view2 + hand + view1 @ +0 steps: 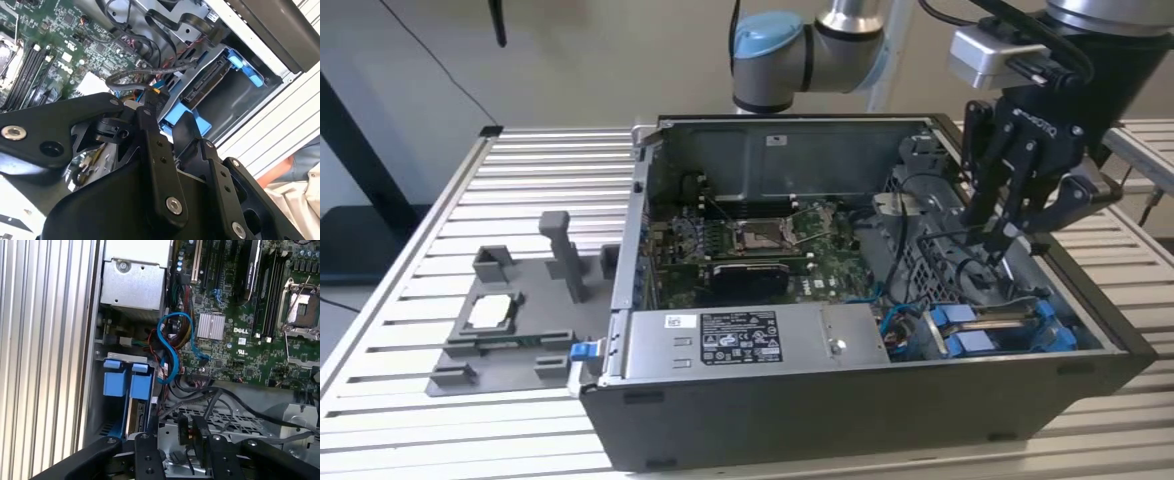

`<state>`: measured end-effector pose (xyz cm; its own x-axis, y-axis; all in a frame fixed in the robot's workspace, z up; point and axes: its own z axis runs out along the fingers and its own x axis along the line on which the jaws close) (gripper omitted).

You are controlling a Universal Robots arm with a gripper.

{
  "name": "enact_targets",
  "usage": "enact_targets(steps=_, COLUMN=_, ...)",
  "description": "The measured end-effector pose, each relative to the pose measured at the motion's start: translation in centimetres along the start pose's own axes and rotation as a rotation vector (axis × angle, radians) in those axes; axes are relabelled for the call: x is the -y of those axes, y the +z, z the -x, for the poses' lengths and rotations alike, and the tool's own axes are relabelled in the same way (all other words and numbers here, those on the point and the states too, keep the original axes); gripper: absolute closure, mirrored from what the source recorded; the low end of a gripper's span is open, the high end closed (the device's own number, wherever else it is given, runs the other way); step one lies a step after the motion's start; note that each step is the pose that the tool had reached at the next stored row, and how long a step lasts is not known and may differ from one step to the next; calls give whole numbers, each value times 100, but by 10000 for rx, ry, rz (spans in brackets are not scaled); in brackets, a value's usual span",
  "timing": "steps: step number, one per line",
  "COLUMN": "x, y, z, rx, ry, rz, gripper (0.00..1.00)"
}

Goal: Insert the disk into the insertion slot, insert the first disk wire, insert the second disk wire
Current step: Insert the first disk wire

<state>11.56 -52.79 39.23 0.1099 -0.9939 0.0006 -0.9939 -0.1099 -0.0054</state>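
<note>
gripper (1003, 248) open right over the cage (240, 422), disk (140, 387) already seated by the case wall (1107, 345), barely any room, plug end mostly hidden

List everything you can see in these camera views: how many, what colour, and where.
slatted table: one, silver, under everything
computer case: one, dark grey, open, on the table
motherboard: one, green, on the case floor
power-supply box: one, grey with a black-and-white label, at the case's near edge
disk: one, in a blue carrier frame, in the insertion slot at the case's corner, on the exterior view's right
blue cable: one, looped beside the motherboard
printed fixture: one, grey, on the table on the exterior view's left of the case
robot arm: one, grey with blue caps, behind the case
gripper: one, black, over the case interior, above the disk's corner
</note>
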Motion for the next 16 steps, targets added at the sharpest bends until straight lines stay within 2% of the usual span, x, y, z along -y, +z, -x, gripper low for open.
enact_targets(steps=6, x=15, y=18, z=23, rx=3, ry=-165, rz=-4, gripper=59)
enact_targets(steps=16, x=16, y=34, z=26, rx=1, ry=-167, rz=-4, gripper=59)
